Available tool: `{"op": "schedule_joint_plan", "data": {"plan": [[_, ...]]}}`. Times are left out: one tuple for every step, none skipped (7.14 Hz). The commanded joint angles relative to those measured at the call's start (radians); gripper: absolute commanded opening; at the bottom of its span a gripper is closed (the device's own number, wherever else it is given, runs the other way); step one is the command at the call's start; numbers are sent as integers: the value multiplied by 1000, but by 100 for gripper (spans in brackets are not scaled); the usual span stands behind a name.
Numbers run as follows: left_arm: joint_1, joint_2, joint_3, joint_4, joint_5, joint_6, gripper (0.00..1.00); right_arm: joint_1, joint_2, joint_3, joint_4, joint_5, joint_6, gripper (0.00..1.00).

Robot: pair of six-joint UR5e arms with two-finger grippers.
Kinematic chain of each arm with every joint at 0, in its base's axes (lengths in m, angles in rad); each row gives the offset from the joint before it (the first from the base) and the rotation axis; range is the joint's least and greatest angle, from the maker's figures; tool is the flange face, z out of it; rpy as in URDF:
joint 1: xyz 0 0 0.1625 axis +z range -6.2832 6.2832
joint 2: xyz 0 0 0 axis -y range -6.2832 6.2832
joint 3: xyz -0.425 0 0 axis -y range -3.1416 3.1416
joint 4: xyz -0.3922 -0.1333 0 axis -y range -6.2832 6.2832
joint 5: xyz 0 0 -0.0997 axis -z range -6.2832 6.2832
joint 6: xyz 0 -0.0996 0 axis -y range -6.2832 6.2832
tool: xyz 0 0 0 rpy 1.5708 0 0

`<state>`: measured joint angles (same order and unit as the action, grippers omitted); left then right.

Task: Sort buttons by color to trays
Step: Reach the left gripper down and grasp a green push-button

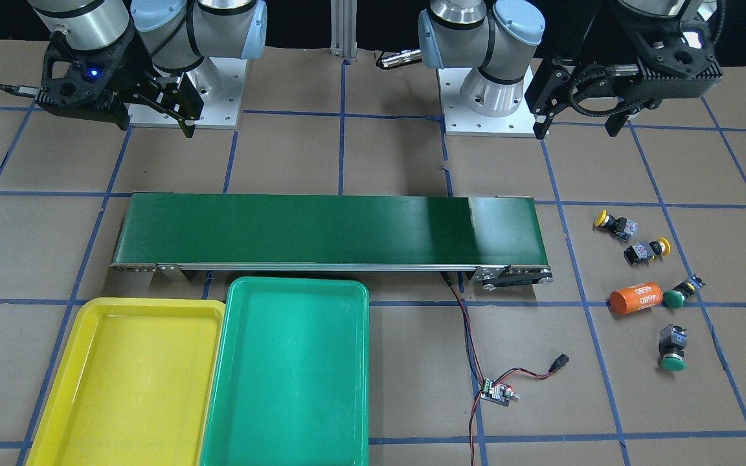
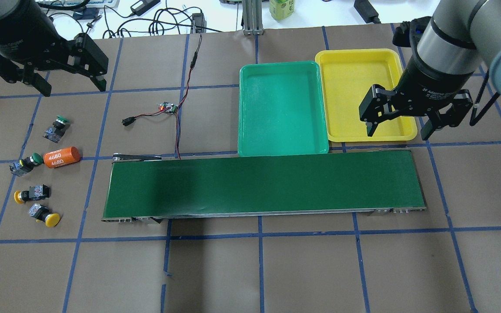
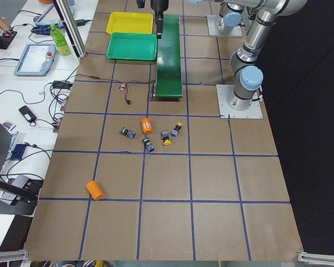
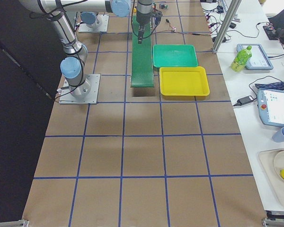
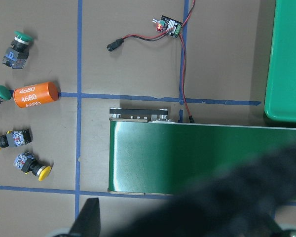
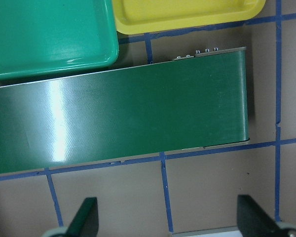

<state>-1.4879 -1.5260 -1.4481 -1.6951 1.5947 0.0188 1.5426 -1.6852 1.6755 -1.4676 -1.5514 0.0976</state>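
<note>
fig.: left gripper (image 2: 73, 88) & right gripper (image 2: 398, 134) both empty, fingers spread wide. four buttons (image 2: 31, 194) lie on the table off the conveyor belt's (image 2: 263, 182) left end; none in yellow tray (image 2: 363, 52) or green tray (image 2: 276, 65). risk: orange cylinder (image 2: 61, 157) sits just beside one green button (image 2: 26, 164), so a grab there may set it rolling. trays abut w/ raised rims; bare table around the yellow pair.

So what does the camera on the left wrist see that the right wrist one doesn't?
Left wrist only: two green buttons, two yellow buttons, an orange cylinder and a small circuit board. Right wrist only: the yellow tray. Both: the conveyor belt, seen at opposite ends, and the green tray.
</note>
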Motion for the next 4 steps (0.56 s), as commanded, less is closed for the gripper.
{"op": "schedule_joint_plan", "data": {"plan": [[0,-2,-3,0,1,0,100,4,-2,1,1,4,1,100],[5,-2,-8,0,2,0,100,5,-2,1,1,-1,1,100],[46,-6,-24,-9,16,18,100,5,-4,1,0,-2,-1,100],[157,-40,-76,20,1,59,100,5,-4,1,-2,-1,-1,100]]}}
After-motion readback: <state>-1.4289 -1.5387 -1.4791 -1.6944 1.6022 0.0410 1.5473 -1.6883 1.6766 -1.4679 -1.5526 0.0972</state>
